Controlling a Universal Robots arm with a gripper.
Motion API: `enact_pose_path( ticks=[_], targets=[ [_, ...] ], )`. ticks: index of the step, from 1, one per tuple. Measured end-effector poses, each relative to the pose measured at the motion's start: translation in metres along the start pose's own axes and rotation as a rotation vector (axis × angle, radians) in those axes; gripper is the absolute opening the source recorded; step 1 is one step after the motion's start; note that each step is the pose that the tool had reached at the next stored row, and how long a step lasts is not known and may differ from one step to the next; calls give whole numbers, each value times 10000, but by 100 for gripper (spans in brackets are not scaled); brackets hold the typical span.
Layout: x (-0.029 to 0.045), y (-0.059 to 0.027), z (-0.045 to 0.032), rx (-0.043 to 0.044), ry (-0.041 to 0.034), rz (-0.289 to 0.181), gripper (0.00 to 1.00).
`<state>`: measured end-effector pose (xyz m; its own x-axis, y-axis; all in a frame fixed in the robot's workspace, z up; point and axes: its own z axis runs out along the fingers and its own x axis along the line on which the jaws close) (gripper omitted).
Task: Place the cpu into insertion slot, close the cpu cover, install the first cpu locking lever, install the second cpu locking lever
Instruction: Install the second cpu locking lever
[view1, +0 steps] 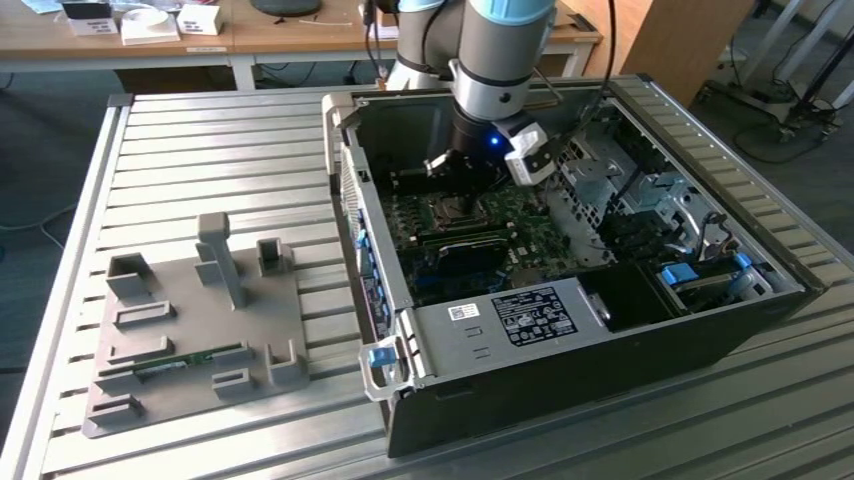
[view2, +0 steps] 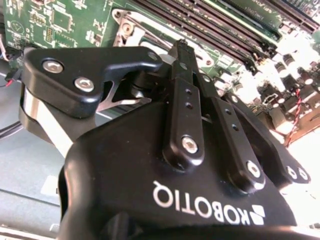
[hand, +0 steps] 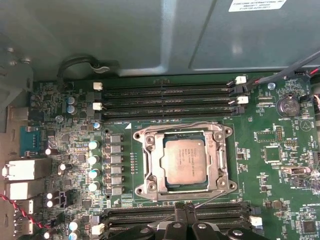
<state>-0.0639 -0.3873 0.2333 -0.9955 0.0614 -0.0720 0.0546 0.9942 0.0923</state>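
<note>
The cpu (hand: 184, 161) lay flat in the insertion slot (hand: 150, 161) on the green motherboard (hand: 280, 150), with the cpu cover (hand: 183, 130) shut down around it. The gripper (view2: 181, 46) hung just above the board beside the slot, its jaws pressed together and holding nothing

Dull metal cpu (hand: 184, 161), glossy black plastic gripper (view2: 181, 50)

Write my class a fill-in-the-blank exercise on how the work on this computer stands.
1. The cpu lies inside the insertion ____.
2. The cpu cover is ____ over the cpu.
3. The gripper hangs over the ____ motherboard.
4. In the second wrist view, the gripper's fingers are pressed ____.

Missing words: slot; closed; green; together
</note>
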Motion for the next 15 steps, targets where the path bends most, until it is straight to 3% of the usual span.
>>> enact_pose_path(
  ticks=[15],
  targets=[
    [85,-16,125,14,-1,-2,11]
  ],
)
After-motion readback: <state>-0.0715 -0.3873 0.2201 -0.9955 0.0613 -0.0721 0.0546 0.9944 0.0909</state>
